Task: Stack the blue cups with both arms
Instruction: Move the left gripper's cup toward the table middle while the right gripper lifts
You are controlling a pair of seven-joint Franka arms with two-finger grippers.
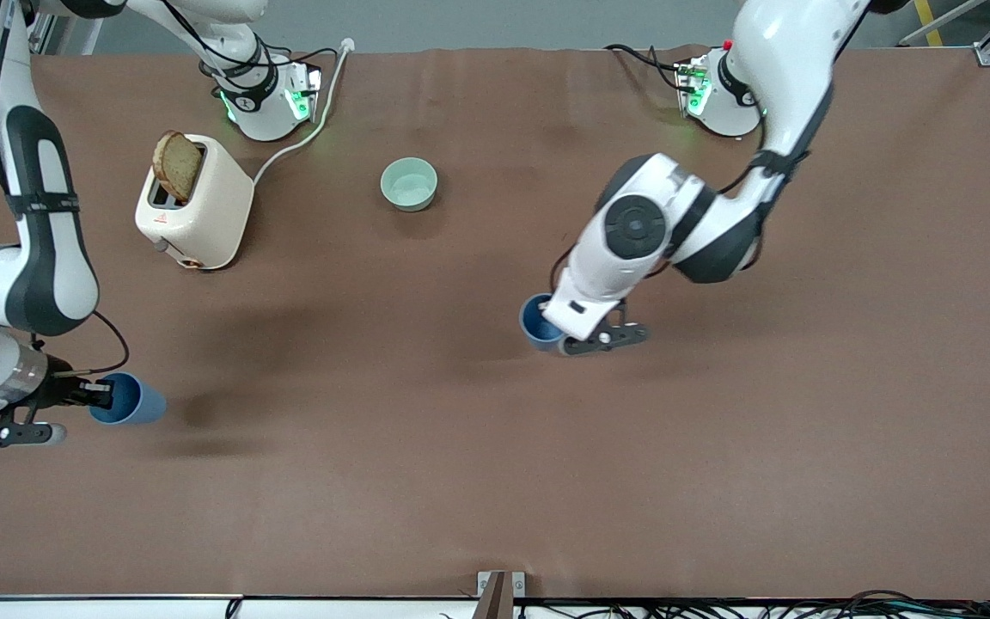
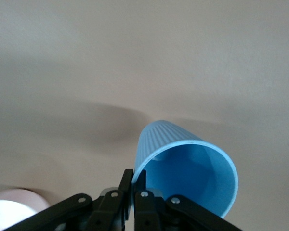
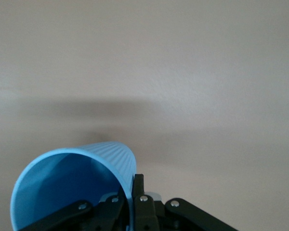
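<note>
My right gripper (image 1: pixel 102 395) is shut on the rim of one blue cup (image 1: pixel 132 401), which it holds tilted on its side above the table at the right arm's end. In the right wrist view the fingers (image 3: pixel 140 185) pinch the cup's wall (image 3: pixel 72 185), one inside and one outside. My left gripper (image 1: pixel 552 333) is shut on the rim of the other blue cup (image 1: pixel 534 321) and holds it tilted above the table's middle. In the left wrist view the gripper (image 2: pixel 134 180) clamps that cup's wall (image 2: pixel 183 166). The cups are far apart.
A cream toaster (image 1: pixel 196 206) with a slice of bread (image 1: pixel 175 165) in it stands toward the right arm's end, its cable running to that arm's base. A pale green bowl (image 1: pixel 409 184) sits mid-table near the bases. A pale pink rounded thing (image 2: pixel 9 209) shows in the left wrist view.
</note>
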